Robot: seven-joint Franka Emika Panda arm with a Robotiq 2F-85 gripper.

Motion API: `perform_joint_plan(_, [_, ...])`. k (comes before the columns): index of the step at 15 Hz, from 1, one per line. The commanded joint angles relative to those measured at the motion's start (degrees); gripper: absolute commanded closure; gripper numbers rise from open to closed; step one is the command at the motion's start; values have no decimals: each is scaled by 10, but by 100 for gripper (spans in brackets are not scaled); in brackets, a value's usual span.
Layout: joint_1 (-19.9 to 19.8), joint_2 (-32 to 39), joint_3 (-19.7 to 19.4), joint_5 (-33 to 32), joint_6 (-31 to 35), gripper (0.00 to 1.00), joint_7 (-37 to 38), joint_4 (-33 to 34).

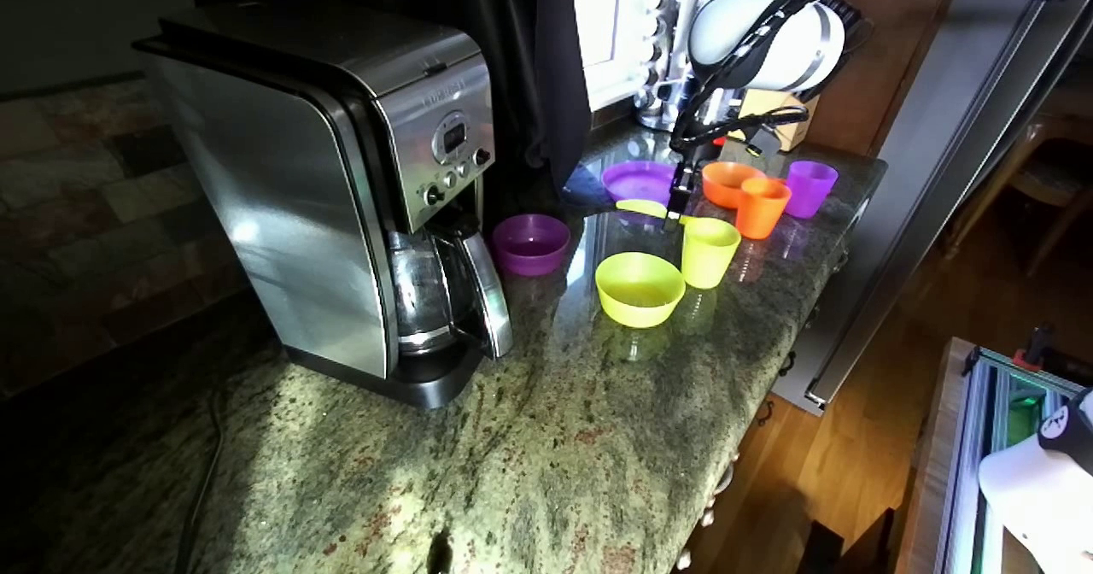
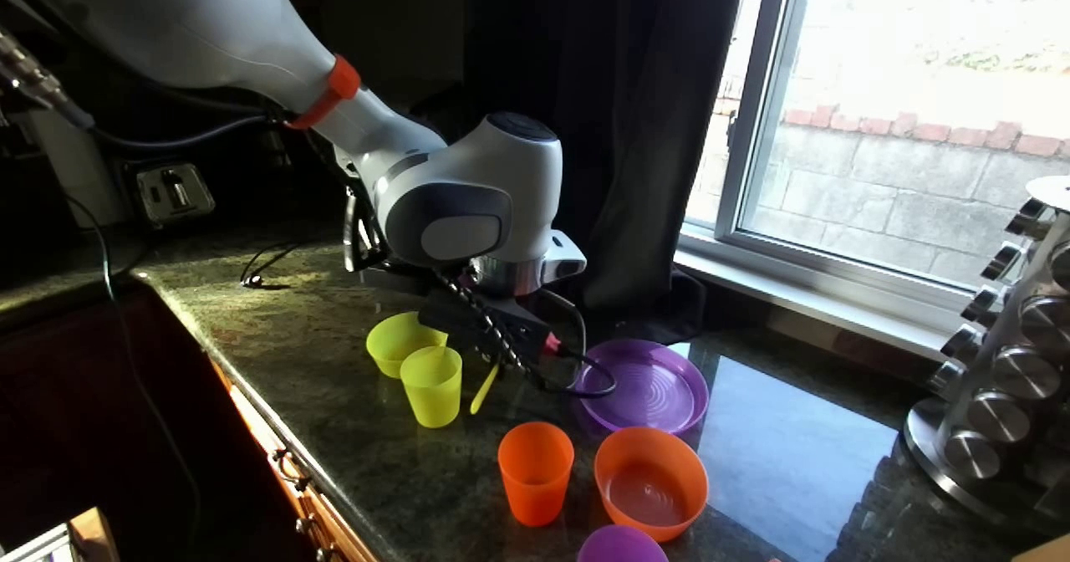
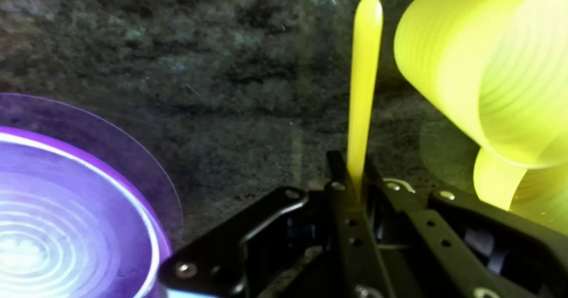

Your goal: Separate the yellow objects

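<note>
Polished, speckled stone makes up the worktop (image 1: 512, 471), glossy enough to mirror the plastic ware. The black, screw-studded fingers (image 3: 353, 231) pinch a slim yellow utensil (image 3: 364, 76), its smooth, round-tipped handle pointing to the top of the wrist view. In the upper right there, the tapered yellow cup (image 3: 457, 54) has thin, ribbed walls. The flared yellow bowl (image 1: 640, 301) sits just beside the cup in both exterior views; whether they touch I cannot tell. A shallow purple plate (image 3: 75, 227) with concentric rings fills the lower left of the wrist view.

The wrist view shows the utensil's handle only; its wider, leaf-shaped end (image 1: 640, 207) shows left of the fingers in an exterior view. A purple bowl (image 1: 531, 245) appears near the middle of an exterior view, just right of a brushed-steel coffee maker (image 1: 265, 172) with a glass carafe (image 1: 418, 288). In an exterior view, a rough block wall (image 2: 911, 177) capped with brick stands beyond the window (image 2: 765, 98), upper right. A smooth orange cup (image 2: 536, 478) and orange bowl (image 2: 652, 487) show in the exterior views only, just beside each other.
</note>
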Motion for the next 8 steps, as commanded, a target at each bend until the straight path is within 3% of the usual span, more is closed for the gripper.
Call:
perform_joint_plan(1, [-11,-15,-15,-44,-30,98,0,-7])
perform_joint_plan(6, [-5,4,-11,-63,-64,98,3,7])
perform_joint_plan(8, [-4,8,-10,-64,-70,84,5,9])
